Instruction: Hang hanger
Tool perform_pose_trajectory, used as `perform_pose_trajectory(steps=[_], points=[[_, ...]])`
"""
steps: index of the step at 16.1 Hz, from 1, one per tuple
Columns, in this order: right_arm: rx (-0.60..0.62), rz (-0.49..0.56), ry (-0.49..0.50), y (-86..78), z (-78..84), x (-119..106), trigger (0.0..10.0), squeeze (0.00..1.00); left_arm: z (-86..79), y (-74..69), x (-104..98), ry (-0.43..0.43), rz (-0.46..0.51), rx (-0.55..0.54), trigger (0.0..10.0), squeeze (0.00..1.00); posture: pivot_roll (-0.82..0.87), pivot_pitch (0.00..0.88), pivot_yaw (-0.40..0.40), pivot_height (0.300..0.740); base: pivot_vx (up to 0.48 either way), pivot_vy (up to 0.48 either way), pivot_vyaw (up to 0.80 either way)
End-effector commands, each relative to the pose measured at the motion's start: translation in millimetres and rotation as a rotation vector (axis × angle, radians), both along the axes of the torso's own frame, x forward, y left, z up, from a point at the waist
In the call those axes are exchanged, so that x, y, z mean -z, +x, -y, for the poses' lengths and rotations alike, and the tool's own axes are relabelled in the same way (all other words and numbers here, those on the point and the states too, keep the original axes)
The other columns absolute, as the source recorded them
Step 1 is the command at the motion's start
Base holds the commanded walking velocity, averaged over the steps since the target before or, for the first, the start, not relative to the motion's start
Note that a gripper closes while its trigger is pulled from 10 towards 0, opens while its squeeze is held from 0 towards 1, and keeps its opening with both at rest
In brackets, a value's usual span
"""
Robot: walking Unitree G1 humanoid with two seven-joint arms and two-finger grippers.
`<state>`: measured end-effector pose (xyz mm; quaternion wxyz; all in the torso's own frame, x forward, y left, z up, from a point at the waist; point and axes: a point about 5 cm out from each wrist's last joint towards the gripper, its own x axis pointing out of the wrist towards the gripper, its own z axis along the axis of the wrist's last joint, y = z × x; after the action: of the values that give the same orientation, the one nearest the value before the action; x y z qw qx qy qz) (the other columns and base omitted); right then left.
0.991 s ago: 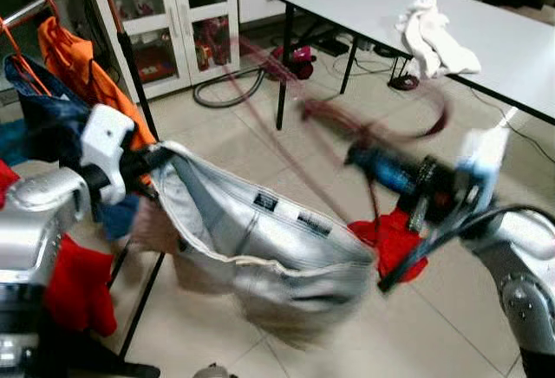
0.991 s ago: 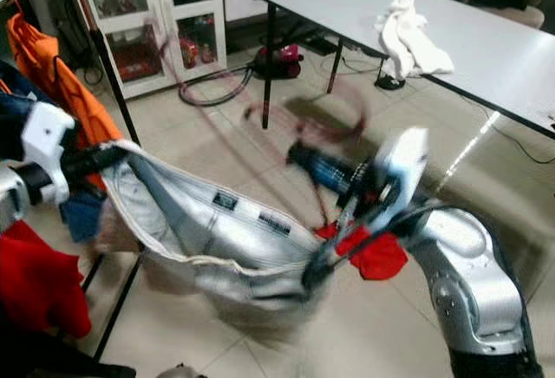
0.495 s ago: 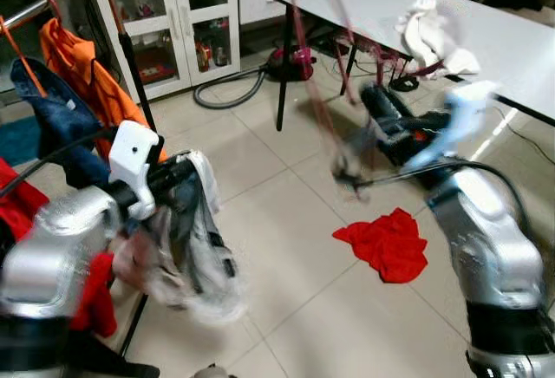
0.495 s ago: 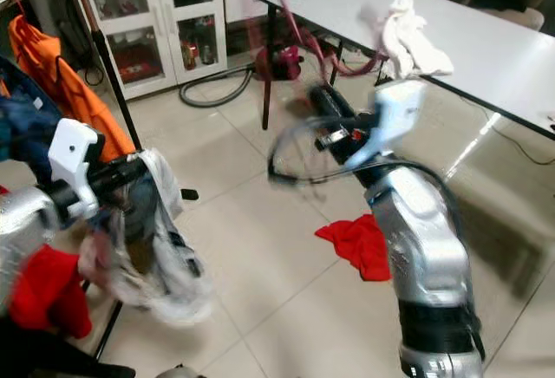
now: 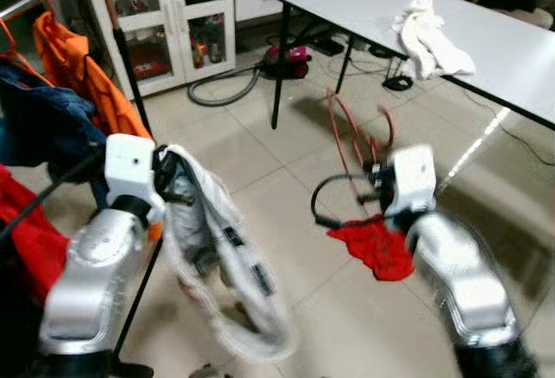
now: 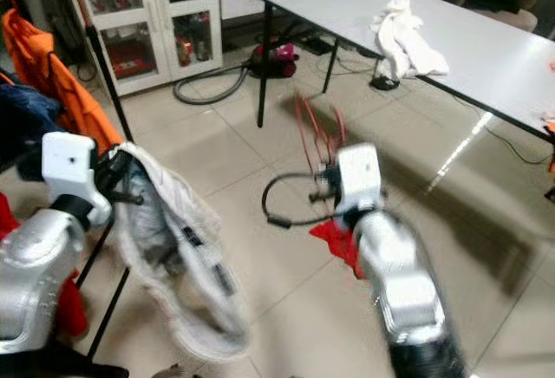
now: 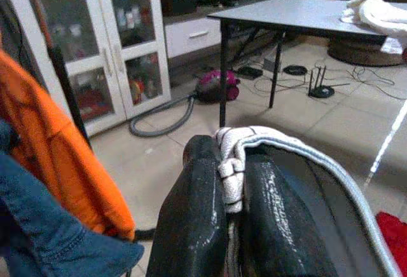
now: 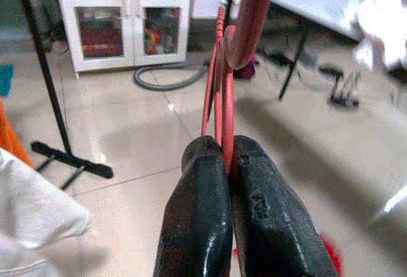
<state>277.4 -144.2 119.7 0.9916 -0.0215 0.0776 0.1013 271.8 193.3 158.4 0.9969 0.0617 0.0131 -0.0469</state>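
Lowered from bench height, the right pincer (image 8: 226,162) clamped the red hanger (image 8: 222,61) above the floor; the left wrist view showed the left pincer (image 7: 232,194) pinching the grey garment (image 5: 221,257) beside the rack (image 5: 121,40).

Head stereo looks down at floor (image 5: 286,222); wrist cams close along fingers (image 8: 210,226).
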Motion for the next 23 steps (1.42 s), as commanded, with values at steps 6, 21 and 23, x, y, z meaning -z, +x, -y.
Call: perform_pose_trajectory(steps=[6,21,23], points=[[0.101,0.107,0.019,-5.2,-15.0,-10.4,10.0,0.0,12.6,3.4,-12.0,0.058,0.106,-0.006,10.0,0.0,-0.07,0.0,-0.03,0.74,0.048,0.0,-0.4],[0.032,0.244,0.093,61.0,26.2,-73.2,10.0,0.0,-19.9,34.0,-36.5,0.062,0.167,-0.032,10.0,0.0,-0.06,0.0,-0.052,0.74,0.38,0.0,0.0],[0.023,0.232,0.091,58.8,25.8,-67.8,10.0,0.0,-19.2,31.8,-31.7,0.075,0.155,-0.028,10.0,0.0,-0.06,0.0,-0.052,0.74,0.401,0.0,0.0]])
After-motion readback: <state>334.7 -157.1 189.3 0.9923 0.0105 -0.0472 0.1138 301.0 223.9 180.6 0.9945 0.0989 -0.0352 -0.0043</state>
